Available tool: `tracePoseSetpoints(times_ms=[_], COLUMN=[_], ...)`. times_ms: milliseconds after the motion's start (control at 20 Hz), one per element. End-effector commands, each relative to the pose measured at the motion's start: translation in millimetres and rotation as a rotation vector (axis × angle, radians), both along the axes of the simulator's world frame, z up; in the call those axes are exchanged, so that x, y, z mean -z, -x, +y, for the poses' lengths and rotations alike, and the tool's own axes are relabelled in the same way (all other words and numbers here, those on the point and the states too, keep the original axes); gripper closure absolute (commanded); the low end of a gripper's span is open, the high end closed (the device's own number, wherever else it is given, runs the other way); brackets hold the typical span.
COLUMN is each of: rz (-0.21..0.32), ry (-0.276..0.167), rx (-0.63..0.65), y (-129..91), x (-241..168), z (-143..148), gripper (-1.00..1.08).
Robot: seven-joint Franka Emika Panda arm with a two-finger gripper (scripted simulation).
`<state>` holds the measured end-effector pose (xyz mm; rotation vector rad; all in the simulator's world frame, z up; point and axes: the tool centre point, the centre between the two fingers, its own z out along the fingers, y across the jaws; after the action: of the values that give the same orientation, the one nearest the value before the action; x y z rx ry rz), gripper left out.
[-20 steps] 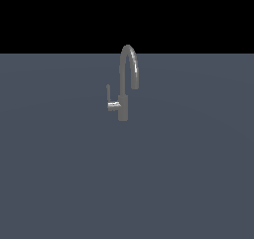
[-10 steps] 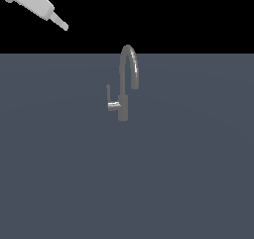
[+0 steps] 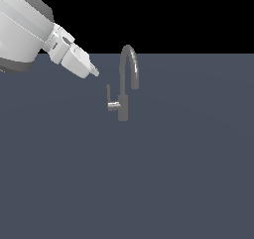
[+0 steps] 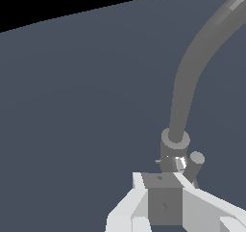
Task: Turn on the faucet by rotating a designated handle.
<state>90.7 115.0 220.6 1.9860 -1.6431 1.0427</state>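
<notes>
Faucet [image 3: 125, 87] stands upright on the flat grey-blue surface [image 3: 149, 183], a little above the middle of the exterior view. Short cylindrical body at the base; tall arched spout [image 3: 130, 64] rises from it and curls over toward the exterior view's right, its open end hanging well above the surface.

Handle [image 3: 108, 95]: a short horizontal stub juts from the body toward the exterior view's left, and a thin lever stands up from the stub's end. Lever reads as near vertical, parallel to the spout's lower shaft and apart from it.

Arm enters from the exterior view's upper left: a big white rounded link, then a white boxy hand tapering down and to the right. Gripper [image 3: 94, 72] tip hangs in the air just up and to the left of the lever's top. A gap of plain surface shows between tip and lever; no contact.

Jaws: in the exterior view they end in one narrow point, too small to separate. Wrist view shows pale fingers [image 4: 126, 208] fanning from the lower edge around a grey block, and their tips are inside the frame, spread with a gap between them. Nothing is visibly pinched.

Wrist view also has the faucet [image 4: 175, 151] close ahead, body seen from above, spout [image 4: 197, 72] sweeping out of frame.
</notes>
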Motion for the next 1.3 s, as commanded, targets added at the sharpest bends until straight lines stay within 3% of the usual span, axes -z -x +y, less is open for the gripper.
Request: tracePoseSetpoints(times_ms=[0, 300, 650, 1250], rz=[0.001, 0.004, 0.005, 0.005], ry=[-0.012, -0.028, -0.029, -0.029], rx=[0.032, 0.078, 0.084, 0.084], y=[-4, -7, -7, 25], x=[25, 58, 62, 54], z=[-13, -33, -36, -44], gripper=[1.08, 1.08, 1.08, 1.08])
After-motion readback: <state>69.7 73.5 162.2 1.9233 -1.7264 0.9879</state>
